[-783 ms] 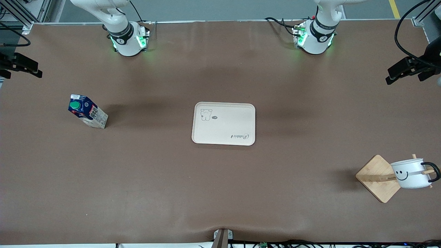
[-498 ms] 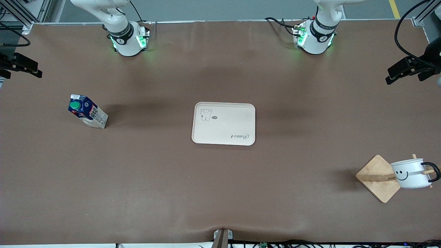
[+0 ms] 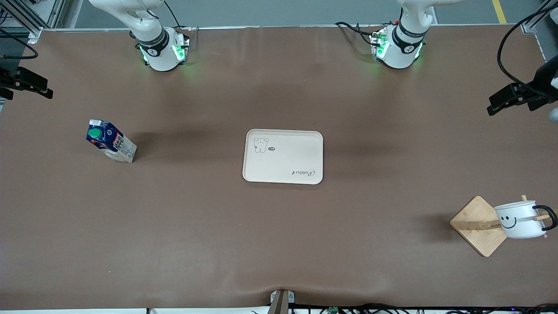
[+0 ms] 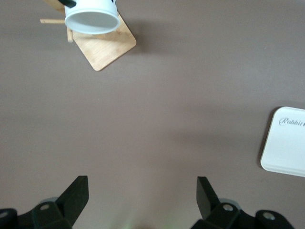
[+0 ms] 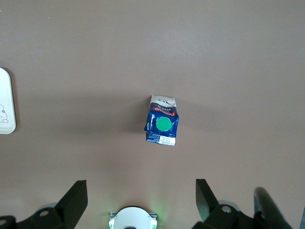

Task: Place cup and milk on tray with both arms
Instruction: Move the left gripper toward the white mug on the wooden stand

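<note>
Brown desk point(image 3: 279, 244) from the front: one tray point(image 3: 283, 156) mid-desk, one milk point(image 3: 110, 141) toward the right arm's end, one cup point(image 3: 520, 219) hanging on a wooden rack point(image 3: 478, 225). Left wrist view — left hand point(image 4: 142, 202) hovering, fingers spread wide, gripping nothing. Right wrist view — right hand point(image 5: 141, 202) likewise gaping over the milk point(image 5: 162, 126).

I work in a robot lab: my two arm bases point(image 3: 162, 52) glow green, bolted along one edge of a brown-covered table point(image 3: 279, 244), with aluminium frame posts point(image 3: 26, 17) at its corners, cables point(image 3: 357, 30) beside it and grey floor around it.
</note>
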Robot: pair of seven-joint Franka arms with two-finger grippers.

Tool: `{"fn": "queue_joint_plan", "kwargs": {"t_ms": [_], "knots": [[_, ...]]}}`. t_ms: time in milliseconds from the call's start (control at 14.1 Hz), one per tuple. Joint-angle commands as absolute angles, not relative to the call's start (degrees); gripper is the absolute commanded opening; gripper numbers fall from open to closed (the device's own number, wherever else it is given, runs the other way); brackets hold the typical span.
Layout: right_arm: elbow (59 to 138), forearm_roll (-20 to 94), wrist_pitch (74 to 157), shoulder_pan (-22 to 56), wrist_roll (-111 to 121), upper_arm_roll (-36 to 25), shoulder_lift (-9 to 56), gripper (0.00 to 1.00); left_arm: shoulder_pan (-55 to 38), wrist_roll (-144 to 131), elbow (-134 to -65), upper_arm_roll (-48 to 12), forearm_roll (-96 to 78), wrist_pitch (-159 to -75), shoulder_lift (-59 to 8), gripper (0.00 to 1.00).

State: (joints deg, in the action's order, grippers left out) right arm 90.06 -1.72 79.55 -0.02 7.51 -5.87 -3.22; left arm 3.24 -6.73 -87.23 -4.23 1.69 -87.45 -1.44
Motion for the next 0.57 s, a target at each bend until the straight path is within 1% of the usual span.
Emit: {"fn": "queue_joint_plan", "kwargs": {"t_ms": [0, 213, 356, 498], "knots": [[90.2, -2.7, 79.8, -0.9, 8.1, -5.3, -3.3, 1.0, 4.7, -5.4, -86.9, -4.2, 2.7, -91.5, -4.3, 1.0], [90.2, -2.7, 79.8, -0.9, 8.1, -5.3, -3.3, 1.0, 5.0, -5.4, -87.1, -4.1, 3.7, -95.7, -7.3, 1.0], [90.1, -2.6, 79.8, -0.9, 8.0, -5.4, -3.0, 1.0, 4.8, -5.3, -87.1, -4.4, 8.9, -98.4, -9.5, 1.0], [90.0, -2.6, 79.8, -0.9, 8.0, -5.4, -2.8, 1.0, 4.9, -5.4, -88.6, -4.5, 9.6, -101.9, -10.3, 1.0]]}}
